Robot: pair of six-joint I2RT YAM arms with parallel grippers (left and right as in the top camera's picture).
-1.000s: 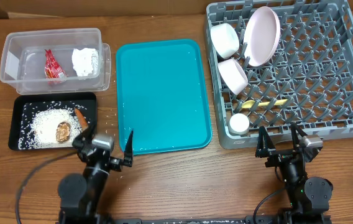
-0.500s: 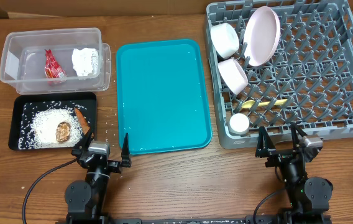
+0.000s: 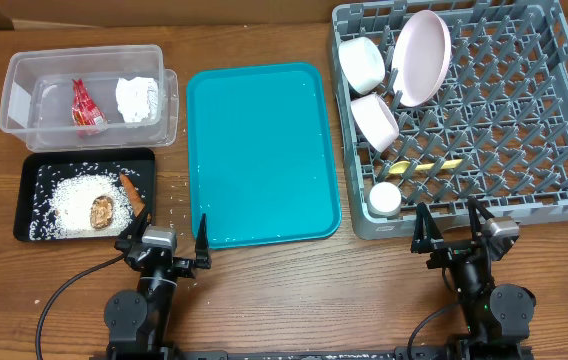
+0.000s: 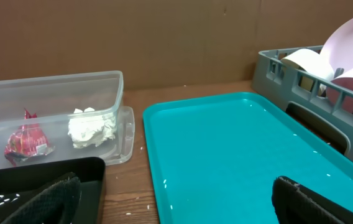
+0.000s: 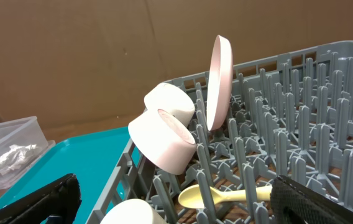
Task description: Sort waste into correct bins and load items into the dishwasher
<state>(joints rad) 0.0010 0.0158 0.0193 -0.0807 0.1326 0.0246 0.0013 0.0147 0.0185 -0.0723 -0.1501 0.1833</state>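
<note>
The clear tub (image 3: 24, 75) holds the red wrapper (image 3: 87, 104) and white napkin (image 3: 138, 98); both also show in the left wrist view, wrapper (image 4: 27, 140) and napkin (image 4: 91, 128). The black tray (image 3: 26, 182) holds rice (image 3: 72, 199), the brown lump (image 3: 101, 211) and the orange piece (image 3: 131, 189). The grey rack (image 3: 564, 150) holds the plate (image 3: 422, 56), two bowls (image 3: 362, 62) (image 3: 375, 121), the cup (image 3: 385, 198) and the yellow spoon (image 3: 426, 167). My left gripper (image 3: 162, 243) is open and empty at the teal tray's front corner. My right gripper (image 3: 454, 232) is open and empty before the rack.
The teal serving tray (image 3: 262, 150) lies between the bins and the rack, with a few rice grains on it. Loose grains lie on the wood near the black tray. A brown cardboard wall stands behind the table.
One second ago the left arm was tilted and nearer the black tray; it has drawn back and squared up at the table's front edge. The right arm has not moved.
</note>
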